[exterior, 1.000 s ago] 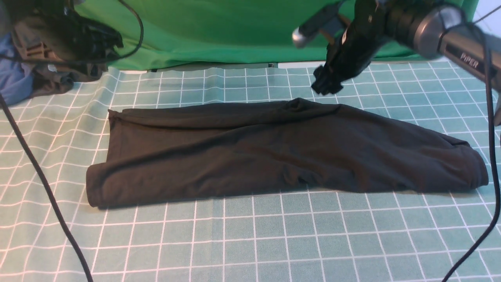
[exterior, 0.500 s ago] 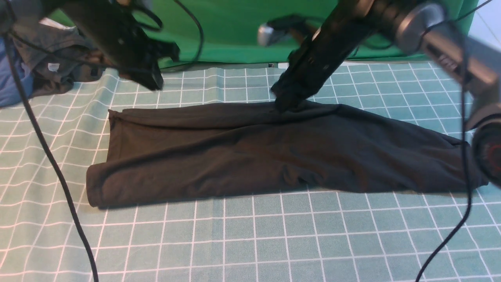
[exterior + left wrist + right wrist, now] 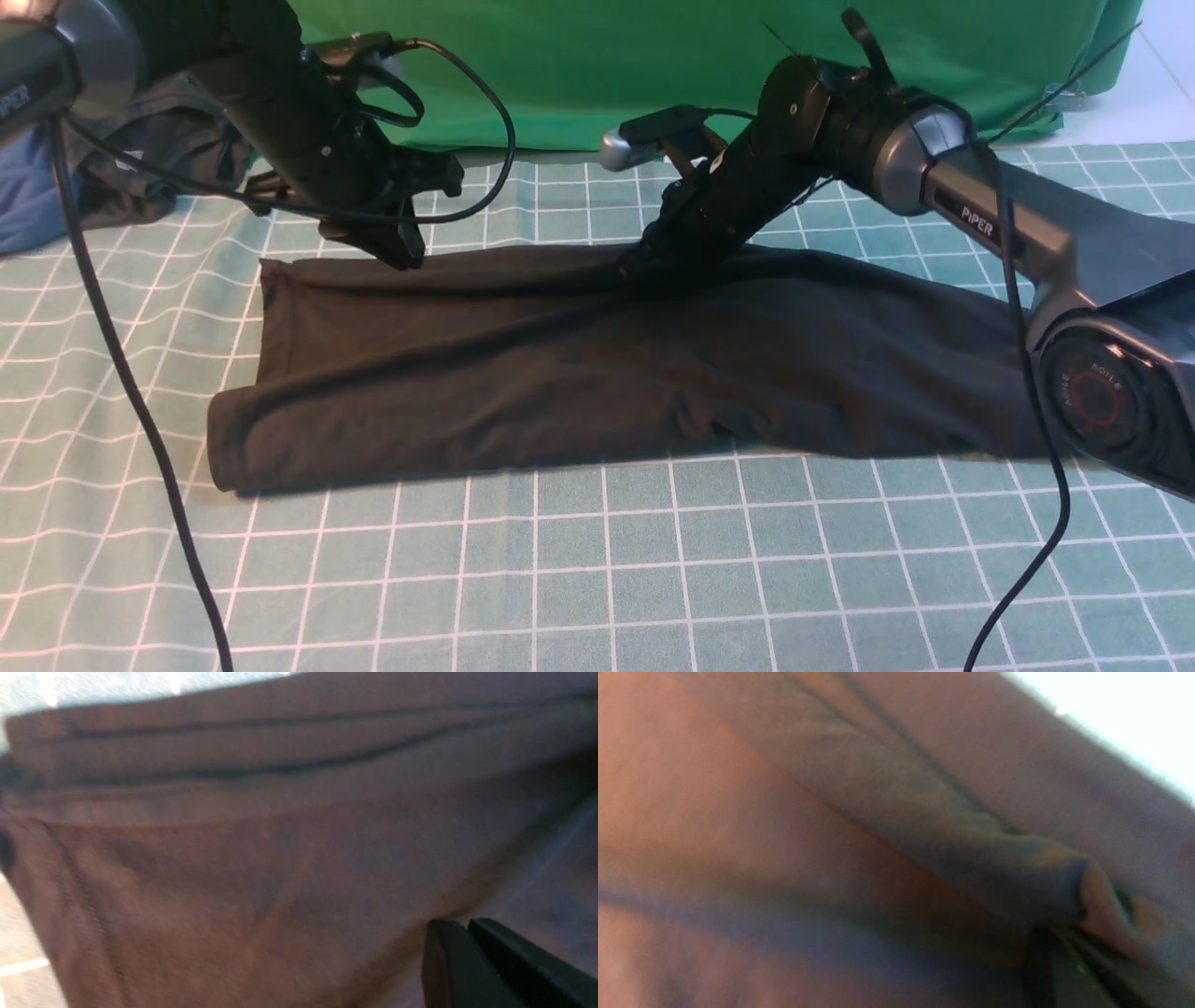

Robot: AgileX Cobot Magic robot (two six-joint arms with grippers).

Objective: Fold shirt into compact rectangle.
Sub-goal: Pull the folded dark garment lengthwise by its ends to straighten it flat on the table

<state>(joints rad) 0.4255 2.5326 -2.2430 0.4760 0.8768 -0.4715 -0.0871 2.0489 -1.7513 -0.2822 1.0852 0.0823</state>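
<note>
The black shirt [image 3: 597,373] lies folded as a long band across the checked mat. My left gripper [image 3: 403,254] hangs above the shirt's far edge near its left end. In the left wrist view its jaws [image 3: 467,926] are shut tip to tip over the cloth [image 3: 233,858], with nothing between them. My right gripper [image 3: 642,273] presses on the far edge near the middle. In the right wrist view its shut tips [image 3: 1064,938] sit against a bunched ridge of the shirt [image 3: 924,826]. I cannot make out cloth between them.
A big green cloth [image 3: 607,65] hangs along the back. A dark grey garment [image 3: 140,177] and a blue cloth [image 3: 28,205] lie at the far left. Black cables [image 3: 121,401] [image 3: 1027,523] cross the teal gridded mat [image 3: 597,579]. The right arm's joint [image 3: 1111,401] covers the shirt's right end.
Both arms came in from the back, only the right one down onto the shirt's far edge, and both grippers closed. The right gripper slid left along the edge, where the cloth bump was.
</note>
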